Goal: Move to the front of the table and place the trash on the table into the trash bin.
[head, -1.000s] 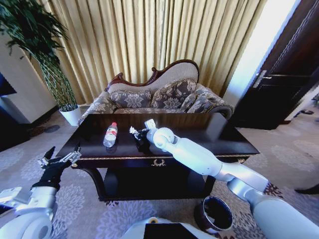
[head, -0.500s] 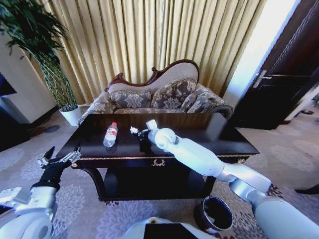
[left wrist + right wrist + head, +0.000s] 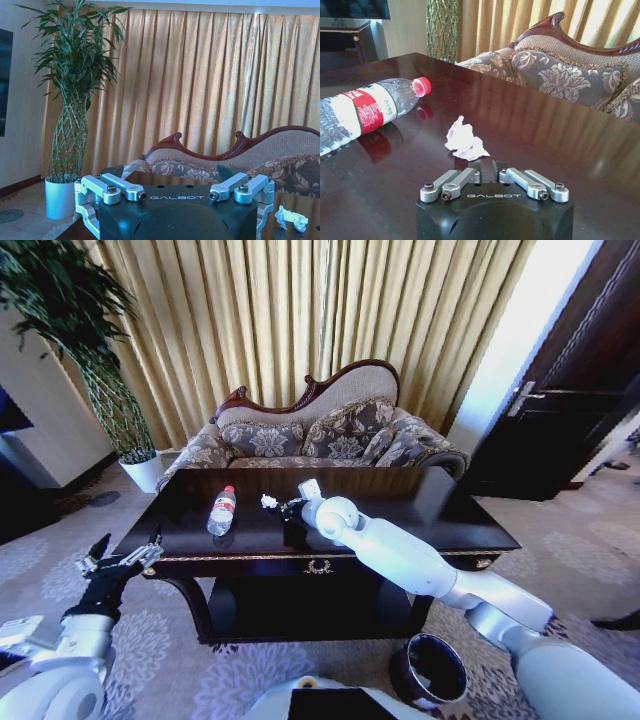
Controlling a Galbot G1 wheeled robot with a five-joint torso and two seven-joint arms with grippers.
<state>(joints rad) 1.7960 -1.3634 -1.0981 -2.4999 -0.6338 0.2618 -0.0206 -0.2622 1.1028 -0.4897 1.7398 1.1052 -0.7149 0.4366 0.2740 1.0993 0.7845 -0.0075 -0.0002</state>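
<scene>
The dark glossy table (image 3: 420,505) stands right before me. On its top lie a clear bottle (image 3: 221,510) with a red cap and a crumpled white paper scrap (image 3: 268,502). My right gripper (image 3: 284,510) hovers low over the tabletop beside the scrap. In the right wrist view the right gripper (image 3: 487,170) is shut with nothing in it, the paper scrap (image 3: 465,141) lies just past its tips, and the bottle (image 3: 365,110) rests farther to the side. My left gripper (image 3: 125,558) hangs open off the table's left end, and its left wrist view (image 3: 177,196) shows the spread fingers. The maroon trash bin (image 3: 396,678) sits on the carpet at the front right.
An ornate sofa (image 3: 320,435) stands behind the table before gold curtains. A tall plant in a white pot (image 3: 145,470) is at the back left. A dark door (image 3: 580,390) is at the right. Patterned carpet surrounds the table.
My right arm has shifted slightly to the right, drawing the gripper a little away from the paper scrap. The scrap, the bottle and the left arm stay put.
</scene>
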